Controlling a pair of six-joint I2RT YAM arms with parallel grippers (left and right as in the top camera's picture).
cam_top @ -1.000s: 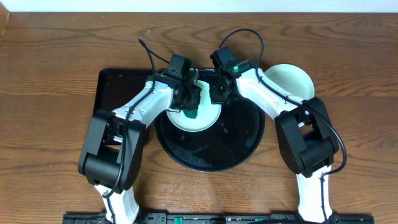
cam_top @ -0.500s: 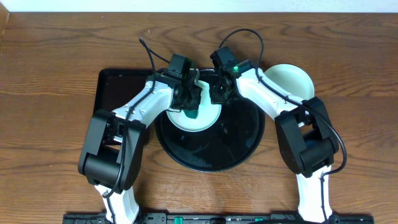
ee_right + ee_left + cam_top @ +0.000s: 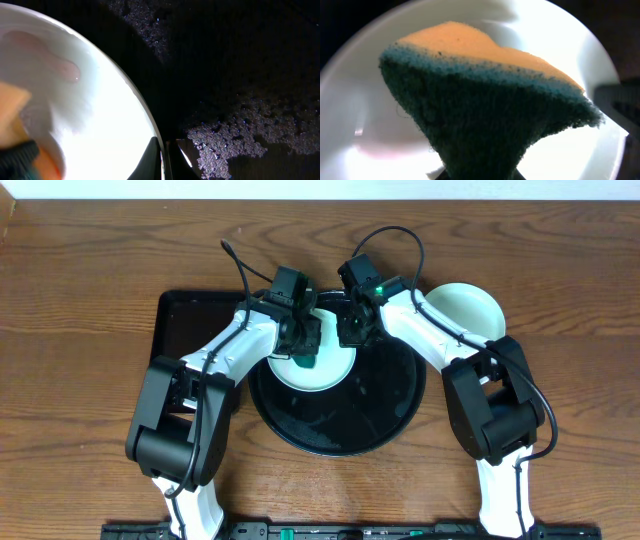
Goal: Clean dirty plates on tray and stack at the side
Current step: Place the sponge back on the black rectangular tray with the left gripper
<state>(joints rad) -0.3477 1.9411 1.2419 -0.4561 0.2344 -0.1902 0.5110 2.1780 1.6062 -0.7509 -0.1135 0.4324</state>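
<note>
You grip the pale mint-blue round plate [image 3: 326, 370], on the glossy black round tray [image 3: 385, 420] in the middle of the table, by its rim (it looks stiff, light, slick), where right gripper [image 3: 164, 159] pinches it; left gripper [image 3: 302, 348] clamps the orange-green sponge [image 3: 485, 115].

Sponge [image 3: 485, 115], orange layer and dark green scrub layer, fills view over pale plate [image 3: 360, 100]; faint pink smear [image 3: 380, 150] lower left.

sponge [image 3: 485, 100]: orange, dark green | plate [image 3: 335, 372]: pale mint, pink smear | tray [image 3: 375, 412]: black
</note>
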